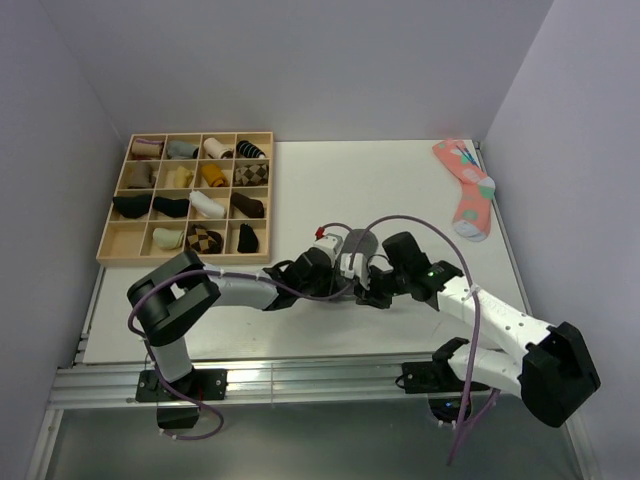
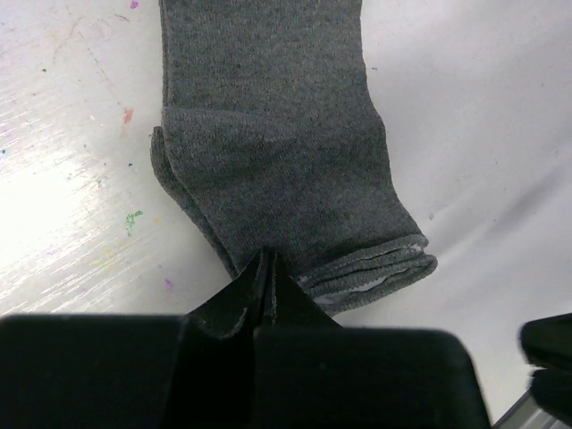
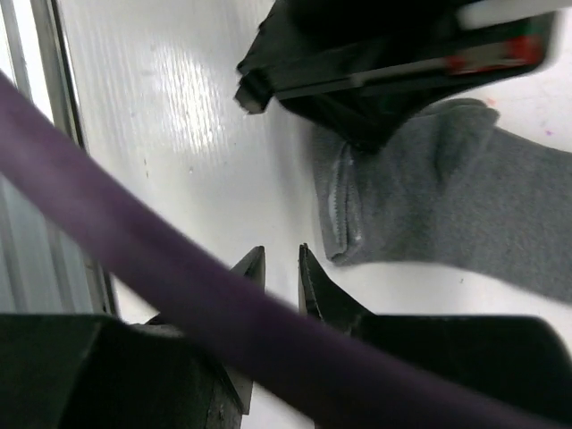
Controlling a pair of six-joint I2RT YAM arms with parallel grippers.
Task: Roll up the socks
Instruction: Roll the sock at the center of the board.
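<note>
1. Left wrist view: the socks (image 2: 277,134) are plain charcoal-grey knit, laid flat in stacked layers. Their cuff (image 2: 375,268) edges are aligned and show a pale lining.
2. Position: they lie on the table (image 1: 380,190), off the near right corner of the tray (image 1: 150,259), toward the arms and beneath both grippers.
3. Left gripper (image 2: 265,268): the fingers are pressed together at the cuff edge. Whether cloth is caught between them cannot be told.
4. Right gripper (image 3: 281,264): the jaws are narrowly parted and empty, just beside the cuff.
5. Handling (judged): the socks are light, limp and not fragile, and the layers may slide apart. Pinch all layers at the cuff end.
</note>
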